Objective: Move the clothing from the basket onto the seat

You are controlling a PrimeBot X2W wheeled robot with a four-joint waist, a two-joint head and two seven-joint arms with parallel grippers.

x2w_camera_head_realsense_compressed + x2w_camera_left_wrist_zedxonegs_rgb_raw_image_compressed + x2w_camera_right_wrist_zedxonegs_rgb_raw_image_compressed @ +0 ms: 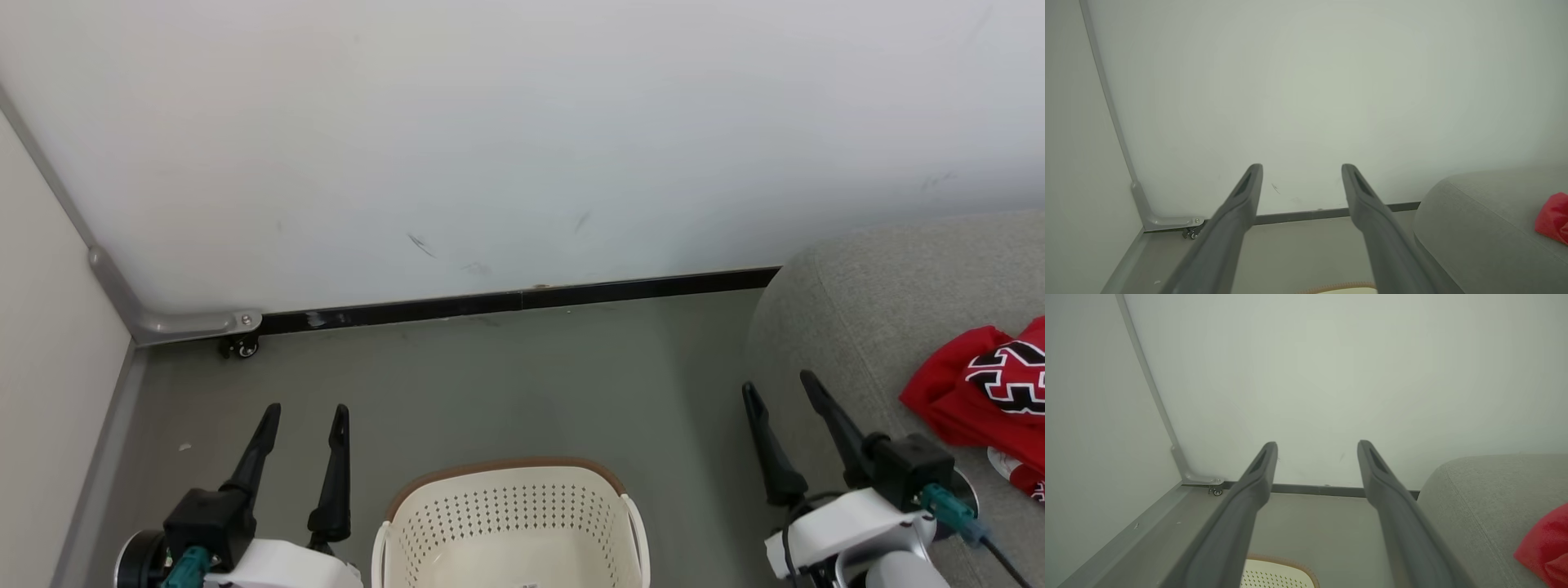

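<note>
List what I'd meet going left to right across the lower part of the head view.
left hand, open → basket → right hand, open → clothing, lying on the seat

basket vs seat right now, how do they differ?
Material: the basket is cream perforated plastic with a brown rim; the seat is light-grey fabric. Load: the visible part of the basket holds no clothing, while the seat carries the red clothing. Size: the seat looks far bigger than the basket. Both stand on the grey floor near the white wall.
</note>
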